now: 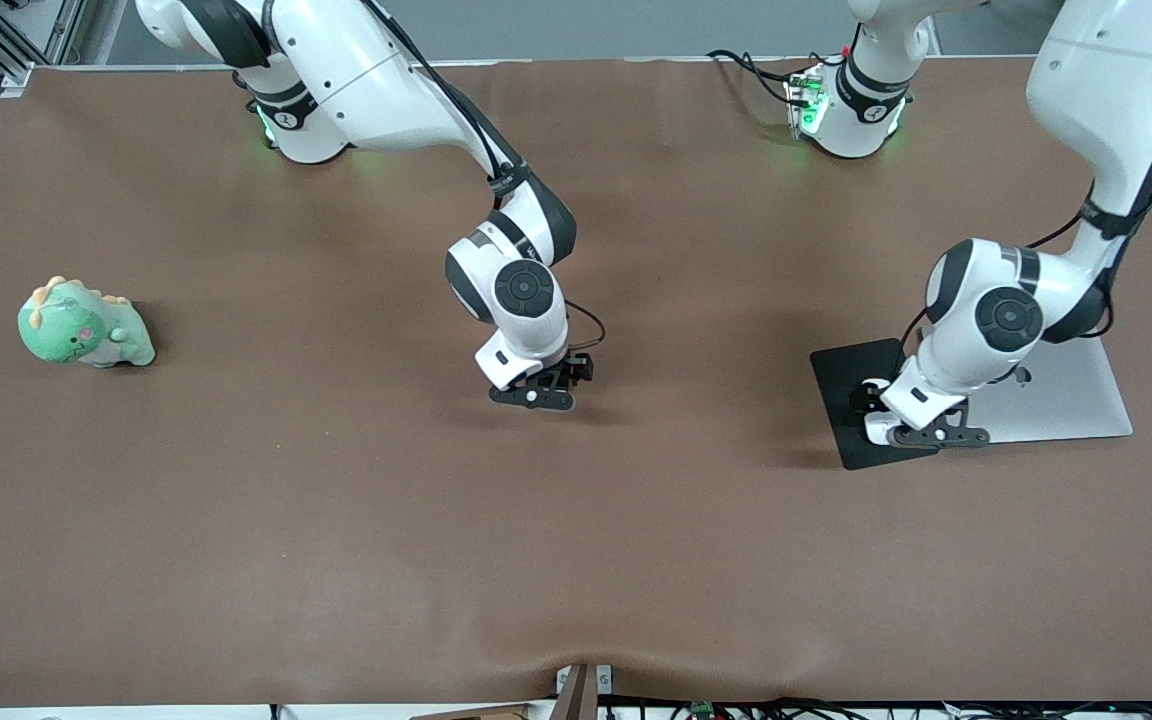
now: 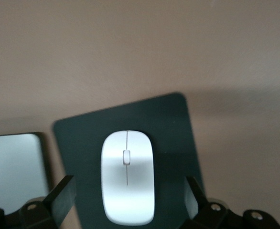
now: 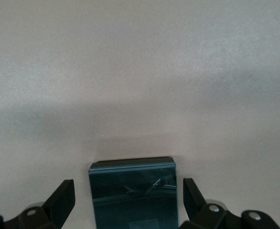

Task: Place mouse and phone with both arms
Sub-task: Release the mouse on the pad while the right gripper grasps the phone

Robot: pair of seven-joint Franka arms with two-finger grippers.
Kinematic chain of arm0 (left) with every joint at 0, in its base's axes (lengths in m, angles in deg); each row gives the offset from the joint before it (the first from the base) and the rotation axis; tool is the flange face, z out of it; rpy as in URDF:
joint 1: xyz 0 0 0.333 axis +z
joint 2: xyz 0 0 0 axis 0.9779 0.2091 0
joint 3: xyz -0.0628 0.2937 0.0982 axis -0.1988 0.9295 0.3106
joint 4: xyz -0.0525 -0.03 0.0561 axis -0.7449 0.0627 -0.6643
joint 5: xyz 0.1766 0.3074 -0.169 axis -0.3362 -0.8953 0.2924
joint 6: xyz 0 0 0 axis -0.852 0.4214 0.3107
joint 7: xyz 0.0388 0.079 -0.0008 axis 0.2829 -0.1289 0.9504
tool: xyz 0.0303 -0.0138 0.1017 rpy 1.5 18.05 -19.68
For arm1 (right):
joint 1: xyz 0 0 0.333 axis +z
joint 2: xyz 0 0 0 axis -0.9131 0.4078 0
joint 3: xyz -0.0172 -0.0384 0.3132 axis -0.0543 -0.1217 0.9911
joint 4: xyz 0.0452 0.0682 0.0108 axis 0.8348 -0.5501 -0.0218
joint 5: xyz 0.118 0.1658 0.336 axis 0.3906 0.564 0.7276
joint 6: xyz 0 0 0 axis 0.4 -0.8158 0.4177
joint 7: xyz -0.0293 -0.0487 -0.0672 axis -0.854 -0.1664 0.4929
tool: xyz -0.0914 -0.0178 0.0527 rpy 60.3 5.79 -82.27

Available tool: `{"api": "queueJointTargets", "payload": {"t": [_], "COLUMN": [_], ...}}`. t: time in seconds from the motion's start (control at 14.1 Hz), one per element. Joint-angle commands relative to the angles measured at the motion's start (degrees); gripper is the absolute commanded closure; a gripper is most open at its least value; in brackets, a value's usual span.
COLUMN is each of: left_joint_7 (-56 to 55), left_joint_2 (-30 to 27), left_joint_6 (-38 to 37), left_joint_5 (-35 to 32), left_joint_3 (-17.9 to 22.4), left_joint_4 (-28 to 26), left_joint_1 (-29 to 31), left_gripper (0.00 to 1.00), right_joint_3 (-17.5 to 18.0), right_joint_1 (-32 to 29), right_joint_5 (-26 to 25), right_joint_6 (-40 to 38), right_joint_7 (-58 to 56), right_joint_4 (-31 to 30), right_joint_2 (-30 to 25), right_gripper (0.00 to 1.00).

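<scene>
The white mouse (image 2: 127,176) lies on a black mouse pad (image 2: 173,124). My left gripper (image 2: 129,198) is open and low over it, its fingers (image 2: 63,195) standing apart from the mouse on either side. In the front view this gripper (image 1: 926,435) is over the pad (image 1: 841,385) and partly hides the mouse. The black phone (image 3: 133,193) lies flat on the brown table. My right gripper (image 3: 129,200) is open and straddles it with a gap on each side. In the front view this gripper (image 1: 536,395) is low over the table's middle and hides the phone.
A closed silver laptop (image 1: 1066,400) lies beside the mouse pad toward the left arm's end, and its edge shows in the left wrist view (image 2: 13,162). A green plush dinosaur (image 1: 84,325) sits toward the right arm's end of the table (image 1: 336,520).
</scene>
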Motion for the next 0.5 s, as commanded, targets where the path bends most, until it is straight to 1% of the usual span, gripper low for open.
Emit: {"api": "queueJointTargets", "payload": {"t": [0.0,0.07,0.14,0.28,0.35,0.43], "left_joint_7": [0.5,0.5,0.4,0.4,0.4,-0.6], "left_joint_2": [-3.4,-3.4,-3.4,-3.4,-3.9,-5.5], "left_joint_6": [-19.5,-25.6,-30.0,-35.7,-38.1,-40.7], "left_joint_5": [3.8,3.9,3.9,3.9,3.9,3.9], "left_joint_3": [-2.5,-2.6,-3.2,-3.4,-3.6,-3.8], "left_joint_4": [12.7,17.7,21.7,29.5,32.2,33.4], "left_joint_1": [0.5,0.1,0.0,0.4,0.5,0.3], "left_gripper": [0.00,0.00,0.00,0.00,0.00,0.00], "right_joint_3": [-0.7,-0.8,-0.7,-0.7,-0.7,-0.7], "right_joint_1": [0.9,0.9,0.9,1.0,1.0,1.2], "right_joint_5": [-1.7,-1.9,-2.6,-2.7,-2.9,-3.3], "right_joint_6": [0.1,0.1,0.1,0.1,0.1,0.2], "right_joint_7": [1.8,1.9,1.9,2.2,3.3,3.6], "right_joint_4": [1.6,1.5,1.4,1.4,1.4,1.5], "right_joint_2": [1.6,1.8,1.9,2.3,2.5,2.7], "right_gripper": [0.00,0.00,0.00,0.00,0.00,0.00]}}
